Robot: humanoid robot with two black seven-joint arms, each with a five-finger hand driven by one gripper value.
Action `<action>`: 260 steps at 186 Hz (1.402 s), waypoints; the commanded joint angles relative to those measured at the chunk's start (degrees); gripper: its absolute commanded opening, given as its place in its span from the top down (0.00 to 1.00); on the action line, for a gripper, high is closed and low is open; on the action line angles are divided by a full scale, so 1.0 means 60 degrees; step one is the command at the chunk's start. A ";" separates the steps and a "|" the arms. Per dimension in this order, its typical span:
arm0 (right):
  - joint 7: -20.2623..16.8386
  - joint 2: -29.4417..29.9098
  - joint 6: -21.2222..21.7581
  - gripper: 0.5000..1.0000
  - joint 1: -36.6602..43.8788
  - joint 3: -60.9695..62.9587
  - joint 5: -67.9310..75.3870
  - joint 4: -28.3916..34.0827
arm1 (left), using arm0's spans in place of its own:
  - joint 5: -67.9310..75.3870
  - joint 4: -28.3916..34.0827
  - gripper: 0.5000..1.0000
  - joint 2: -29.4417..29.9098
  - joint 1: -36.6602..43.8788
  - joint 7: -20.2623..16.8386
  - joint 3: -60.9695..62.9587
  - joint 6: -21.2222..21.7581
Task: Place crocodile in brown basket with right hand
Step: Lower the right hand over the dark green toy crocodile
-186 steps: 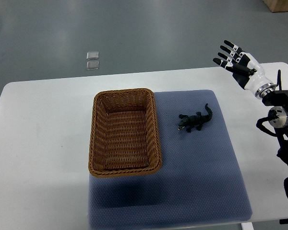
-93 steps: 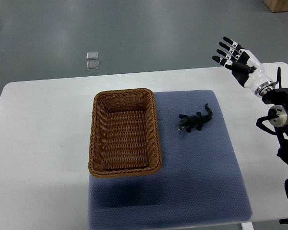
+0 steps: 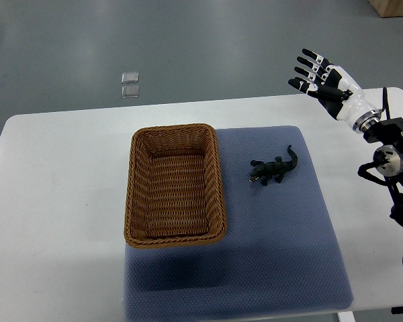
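Crocodile waiting on the mat, right hand raised and empty

The right hand (image 3: 326,82) hovers past the table's far edge, fingers spread, well apart from the crocodile (image 3: 274,169) lying on the blue mat (image 3: 282,255) beside the brown basket (image 3: 175,185). It looks a light, stiff toy; pinching across the thick midbody seems surest.

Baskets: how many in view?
1. The basket sits on the table, its right part over the left edge of the blue mat, left of the crocodile. It holds nothing. Nothing looks hidden.
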 commanded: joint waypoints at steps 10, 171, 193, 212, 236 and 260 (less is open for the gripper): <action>0.0129 -0.1013 0.0524 0.15 0.0325 -0.1524 -0.0047 0.0099 | 0.0000 -0.0009 0.00 0.0000 0.0000 0.0000 0.0001 0.0000; 0.1711 -0.3636 -0.1146 0.15 0.4237 -1.1047 -0.4925 0.2574 | 0.0000 0.0005 0.00 0.0000 0.0000 0.0000 0.0001 0.0000; 0.1828 -0.3636 -0.1717 0.15 0.4603 -1.1941 -0.5291 0.2589 | 0.0000 0.0005 0.00 0.0000 0.0000 0.0000 0.0001 0.0000; 0.1960 -0.3636 -0.2098 0.15 0.4794 -1.2424 -0.5979 0.2589 | 0.0000 -0.0009 0.00 0.0000 0.0000 0.0000 0.0001 0.0000; 0.2194 -0.3563 -0.2464 0.15 0.4896 -1.2687 -0.6624 0.2589 | 0.0000 0.0005 0.00 0.0000 0.0000 0.0000 0.0001 0.0000; 0.2355 -0.3534 -0.2654 0.16 0.5131 -1.3127 -0.6844 0.2575 | 0.0000 -0.0009 0.00 0.0000 0.0000 0.0000 0.0001 0.0000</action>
